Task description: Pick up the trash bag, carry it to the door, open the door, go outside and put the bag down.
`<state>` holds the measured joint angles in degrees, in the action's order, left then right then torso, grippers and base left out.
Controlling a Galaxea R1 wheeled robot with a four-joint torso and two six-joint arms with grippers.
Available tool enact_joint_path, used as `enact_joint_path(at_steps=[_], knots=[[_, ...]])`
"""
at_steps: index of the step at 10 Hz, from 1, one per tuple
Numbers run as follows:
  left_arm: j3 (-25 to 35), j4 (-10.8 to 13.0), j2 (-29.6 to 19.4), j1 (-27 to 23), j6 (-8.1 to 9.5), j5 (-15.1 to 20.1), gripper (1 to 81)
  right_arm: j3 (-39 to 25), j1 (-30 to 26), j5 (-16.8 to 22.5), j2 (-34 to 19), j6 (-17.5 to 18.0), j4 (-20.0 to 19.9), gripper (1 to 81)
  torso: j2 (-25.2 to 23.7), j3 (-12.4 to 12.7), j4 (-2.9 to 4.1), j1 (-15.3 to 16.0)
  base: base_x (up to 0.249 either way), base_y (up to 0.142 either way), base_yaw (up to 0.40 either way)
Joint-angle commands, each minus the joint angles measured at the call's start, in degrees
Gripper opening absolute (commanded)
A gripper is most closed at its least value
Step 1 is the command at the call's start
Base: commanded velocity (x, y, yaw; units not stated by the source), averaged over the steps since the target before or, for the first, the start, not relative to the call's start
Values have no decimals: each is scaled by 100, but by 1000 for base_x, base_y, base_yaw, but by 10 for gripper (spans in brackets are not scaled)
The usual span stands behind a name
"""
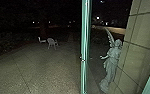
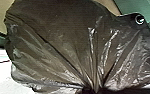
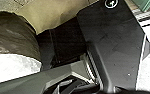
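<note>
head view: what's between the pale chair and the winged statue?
A green upright, likely door edge or frame, stands between chair and statue in the head view. Paving shows on its chair side.

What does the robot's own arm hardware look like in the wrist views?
In the right wrist view, a wide black plate with angled edges bears a bright, ring-shaped fitting; beside it is a grey, faceted bar with a curved silvery band. The left wrist view shows a similar round fitting on dark hardware.
</note>
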<state>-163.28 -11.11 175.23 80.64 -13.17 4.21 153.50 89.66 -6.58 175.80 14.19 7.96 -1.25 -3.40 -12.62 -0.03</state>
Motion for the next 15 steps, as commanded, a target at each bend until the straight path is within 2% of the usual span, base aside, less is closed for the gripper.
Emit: enact_joint_path(at_steps=[1, 2, 3, 4, 8, 9, 10, 11, 12, 15], knots=[[-20, 30, 4, -378, 7, 309, 10, -50, -251, 254, 28, -4, 21, 811, 0, 0, 562, 3, 98, 0, 0], [-20, 30, 4, -378, 7, 309, 10, -50, -251, 254, 19, -4, 21, 811, -4, 2, 596, 3, 98, 0, 0], [-20, 21, 4, -378, 7, 309, 10, -50, -251, 254, 19, -4, 21, 811, 0, 0, 701, 3, 98, 0, 0], [-11, 21, 13, -378, 7, 309, 10, -50, -259, 254, 19, -4, 21, 811, 7, -4, 880, 14, 98, 0, 0], [-20, 21, 21, -378, 7, 309, 10, -50, -251, 254, 19, -4, 30, 811, -2, 0, 1699, 6, 98, 0, 0], [-11, 21, 21, -378, 7, 309, 10, -50, -251, 254, 10, -4, 21, 811, -4, 2, 1883, 3, 98, 0, 0], [-19, 21, 21, -378, 7, 309, 10, -50, -251, 254, 10, -4, 21, 811, -4, 0, 1545, 3, 98, 0, 0], [-11, 21, 21, -378, 7, 309, 10, -50, -259, 263, 10, -4, 13, 811, -4, 2, 1707, 3, 98, 0, 0], [-11, 21, 13, -378, 7, 309, 10, -50, -251, 263, 10, -4, 13, 811, 0, 0, 1790, 10, 98, 0, 0], [-19, 21, 13, -378, 7, 309, 10, -50, -251, 272, 19, -4, 13, 811, 0, -2, 1801, 6, 98, 0, 0]])
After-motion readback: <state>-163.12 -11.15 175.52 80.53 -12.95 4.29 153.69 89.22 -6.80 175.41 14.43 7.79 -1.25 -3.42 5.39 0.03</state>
